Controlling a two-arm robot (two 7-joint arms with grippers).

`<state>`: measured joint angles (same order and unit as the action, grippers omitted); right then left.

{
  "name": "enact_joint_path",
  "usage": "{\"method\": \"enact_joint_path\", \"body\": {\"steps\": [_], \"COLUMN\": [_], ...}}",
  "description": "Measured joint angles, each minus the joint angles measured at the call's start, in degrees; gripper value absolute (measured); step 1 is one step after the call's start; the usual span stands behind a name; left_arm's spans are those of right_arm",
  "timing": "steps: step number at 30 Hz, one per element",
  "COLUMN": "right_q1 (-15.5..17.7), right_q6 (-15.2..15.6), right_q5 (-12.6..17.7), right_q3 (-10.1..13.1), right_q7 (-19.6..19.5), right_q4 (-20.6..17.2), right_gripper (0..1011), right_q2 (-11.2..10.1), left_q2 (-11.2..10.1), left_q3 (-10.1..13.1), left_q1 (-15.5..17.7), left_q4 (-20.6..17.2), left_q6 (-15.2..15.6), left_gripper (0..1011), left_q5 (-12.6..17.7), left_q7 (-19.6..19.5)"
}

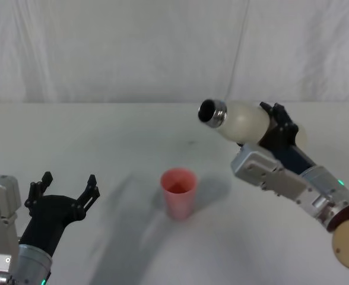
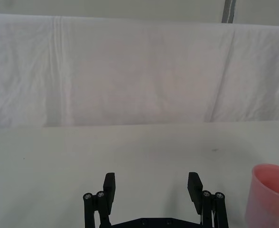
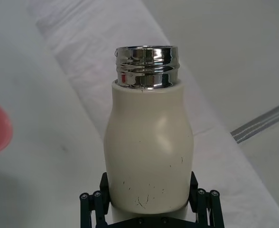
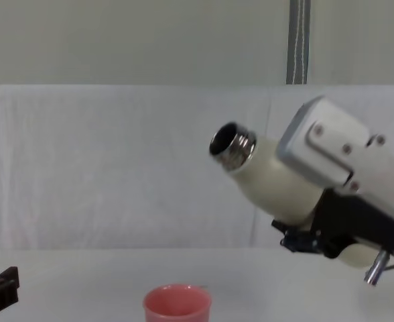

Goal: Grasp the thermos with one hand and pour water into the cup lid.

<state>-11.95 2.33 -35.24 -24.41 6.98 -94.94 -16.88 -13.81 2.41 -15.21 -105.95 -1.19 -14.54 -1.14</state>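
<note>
The black fingers [image 3: 203, 206] of the right gripper [image 3: 149, 209] clamp the lower body of the thermos [image 1: 243, 120], one on each side, holding it in the air, tipped over with its open steel mouth aimed toward ten o'clock in the head view. The thermos is smooth, cream-white and round-shouldered, faintly scuffed near the grip, with a shiny threaded neck. The cup lid [image 1: 178, 192], a small matte pink cup, stands upright on the table [image 1: 103, 142] at about seven o'clock of the thermos mouth, well below it and apart. The left gripper [image 1: 66, 191] rests at nine o'clock of the cup, fingers spread wide and holding nothing. The table is bare, smooth and pale; wrinkled white fabric [image 4: 116, 168] hangs behind it.
</note>
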Motion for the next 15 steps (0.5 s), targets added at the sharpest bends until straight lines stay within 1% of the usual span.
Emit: {"method": "enact_joint_path", "body": {"steps": [6,8,11,15], "right_q1": [-0.4,-0.6,-0.8,-0.9], "right_q6": [1.2,1.8,2.1,2.3], "right_q5": [-4.3,-6.4,-8.1,-9.3], "right_q3": [-2.0,-3.0,-3.9,-4.5], "right_q7": [-0.2,-0.4,-0.5,-0.7], "right_q4": [1.1,1.7,2.3,3.1], "right_gripper": [951,951,950,950], "right_q2": [-0.3,-0.5,-0.6,-0.6], "left_q2": [0.0,0.0,0.0,0.0], "left_q3": [0.0,0.0,0.0,0.0], "left_q1": [0.0,0.0,0.0,0.0], "left_q4": [0.0,0.0,0.0,0.0], "left_q6": [0.0,0.0,0.0,0.0], "left_gripper": [1001,1001,1001,1001], "left_q5": [0.0,0.0,0.0,0.0], "left_q7": [0.0,0.0,0.0,0.0]}}
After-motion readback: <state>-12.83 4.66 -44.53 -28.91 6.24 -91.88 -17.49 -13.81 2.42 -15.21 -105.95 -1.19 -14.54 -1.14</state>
